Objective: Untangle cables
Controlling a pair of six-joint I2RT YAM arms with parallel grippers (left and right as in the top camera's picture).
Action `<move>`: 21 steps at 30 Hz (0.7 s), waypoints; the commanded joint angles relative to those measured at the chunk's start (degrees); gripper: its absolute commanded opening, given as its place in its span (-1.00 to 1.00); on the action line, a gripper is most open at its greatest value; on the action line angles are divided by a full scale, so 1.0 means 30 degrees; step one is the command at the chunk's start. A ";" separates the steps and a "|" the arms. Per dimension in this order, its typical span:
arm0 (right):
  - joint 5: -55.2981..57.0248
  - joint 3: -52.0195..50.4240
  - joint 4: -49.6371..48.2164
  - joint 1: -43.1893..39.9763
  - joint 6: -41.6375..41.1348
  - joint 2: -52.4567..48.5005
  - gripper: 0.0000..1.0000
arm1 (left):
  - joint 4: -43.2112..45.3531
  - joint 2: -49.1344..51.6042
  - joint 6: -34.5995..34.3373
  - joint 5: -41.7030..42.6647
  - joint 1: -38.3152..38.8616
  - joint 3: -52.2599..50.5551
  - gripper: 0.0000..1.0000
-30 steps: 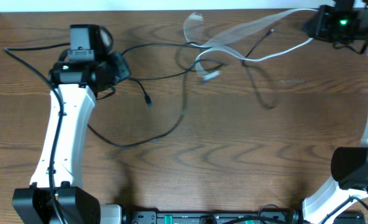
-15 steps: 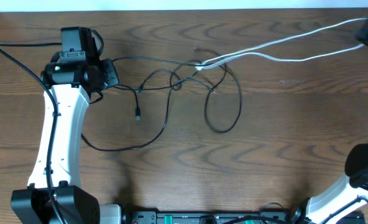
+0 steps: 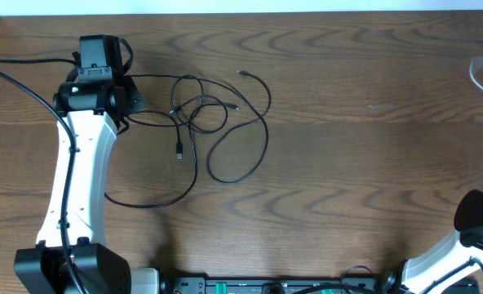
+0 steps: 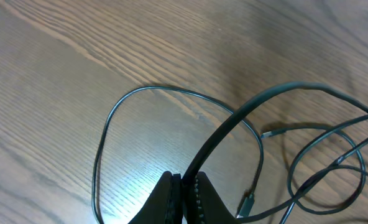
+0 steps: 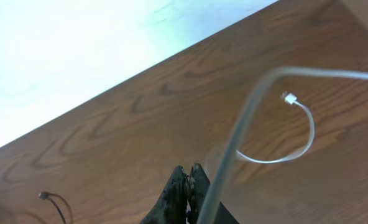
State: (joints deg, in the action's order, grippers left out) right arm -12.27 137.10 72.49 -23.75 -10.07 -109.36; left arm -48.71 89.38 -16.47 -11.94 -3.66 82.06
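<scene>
Your left gripper is clenched on one of the black cables, which lie looped toward the counter's far left corner. Your right gripper grasps the white cable at the far right edge.

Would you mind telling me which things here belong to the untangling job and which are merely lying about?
Job: black cords, held by the left tool; white cord, held by the right tool.
Lying about: wooden table; equipment strip at its near edge.
</scene>
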 commanded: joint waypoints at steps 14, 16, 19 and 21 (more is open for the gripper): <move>0.3781 0.0138 -0.7118 -0.0073 0.0248 -0.4597 -0.98 | -0.0036 0.0117 0.0328 0.5377 -0.0036 0.0102 -0.85; 0.4517 0.0131 -0.7868 -0.0102 0.0248 -0.5253 -0.98 | -0.0029 0.0117 0.0372 0.6054 -0.0036 0.0102 -0.85; 0.5326 0.0131 -0.8655 -0.0087 0.0248 -0.6149 -0.92 | -0.0029 0.0117 0.0474 0.6870 -0.0022 0.0102 -0.85; 0.5559 0.0131 -0.8976 -0.0117 0.0255 -0.6696 -0.09 | -0.0022 0.0117 0.0794 0.7417 0.0102 0.0102 -0.85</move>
State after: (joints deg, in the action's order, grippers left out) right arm 0.91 137.14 46.24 -23.55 -10.00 -127.31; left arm -48.71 89.41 -16.21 5.78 -3.64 82.06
